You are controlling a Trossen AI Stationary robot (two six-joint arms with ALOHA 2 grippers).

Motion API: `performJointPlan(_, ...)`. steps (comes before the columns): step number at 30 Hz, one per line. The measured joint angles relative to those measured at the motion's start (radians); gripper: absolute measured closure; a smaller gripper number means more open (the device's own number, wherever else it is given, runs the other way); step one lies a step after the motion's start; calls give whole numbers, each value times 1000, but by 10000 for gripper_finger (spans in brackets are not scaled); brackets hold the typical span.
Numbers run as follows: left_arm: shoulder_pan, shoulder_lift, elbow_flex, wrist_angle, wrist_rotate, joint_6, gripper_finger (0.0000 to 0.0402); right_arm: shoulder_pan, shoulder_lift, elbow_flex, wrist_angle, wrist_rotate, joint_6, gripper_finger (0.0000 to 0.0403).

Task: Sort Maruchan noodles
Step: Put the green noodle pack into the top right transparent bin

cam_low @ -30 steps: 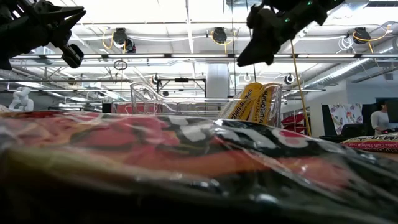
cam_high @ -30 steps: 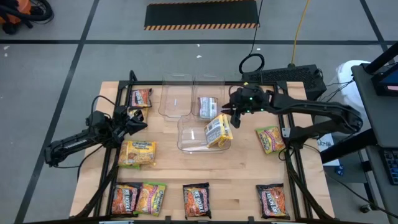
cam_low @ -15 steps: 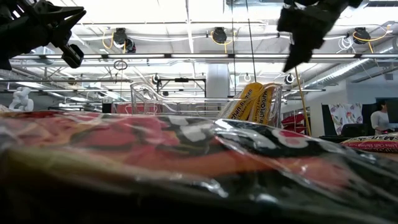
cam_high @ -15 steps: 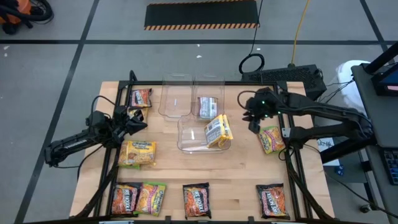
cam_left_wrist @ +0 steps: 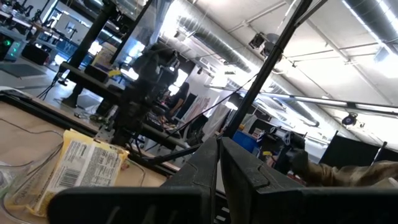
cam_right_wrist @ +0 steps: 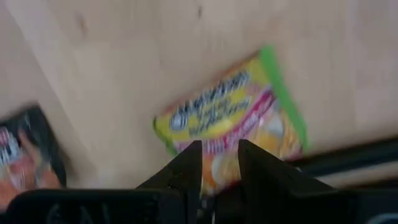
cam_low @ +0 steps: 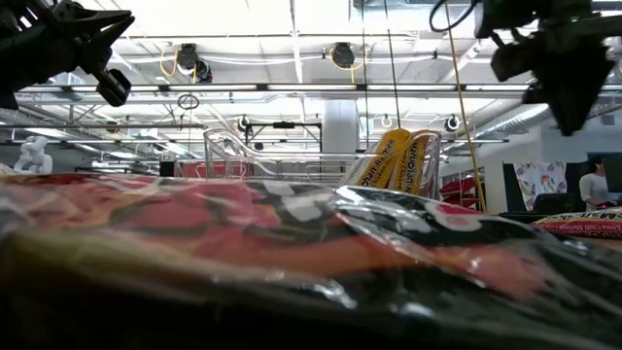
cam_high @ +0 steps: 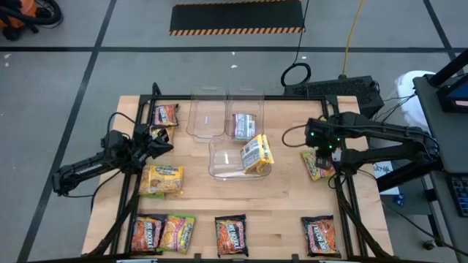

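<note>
High view: we see R claw (cam_high: 319, 154) spread, over lime-green packet (cam_high: 316, 164); L claw (cam_high: 162, 143) nearly pressed together, empty.

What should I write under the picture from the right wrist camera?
The open right gripper hovers above a lime-green noodle packet lying on the wooden table.

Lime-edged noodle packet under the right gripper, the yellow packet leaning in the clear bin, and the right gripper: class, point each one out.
lime-edged noodle packet (cam_right_wrist: 227, 124), right wrist view, printed front.
yellow packet (cam_high: 257, 153), high view, its upturned back.
clear bin (cam_high: 223, 162), high view, bare floor.
right gripper (cam_right_wrist: 219, 163), right wrist view, between its fingertips.
</note>
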Motion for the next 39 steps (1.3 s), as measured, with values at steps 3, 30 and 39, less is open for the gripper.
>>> performJointPlan(3,0,0,0,0,0,15,376,45,1,0,-34,-1,15,303)
performJointPlan(30,0,0,0,0,0,17,376,458,186,0,93,-20,129,303)
performJointPlan(39,0,0,0,0,0,17,376,464,187,0,140,24,180,303)
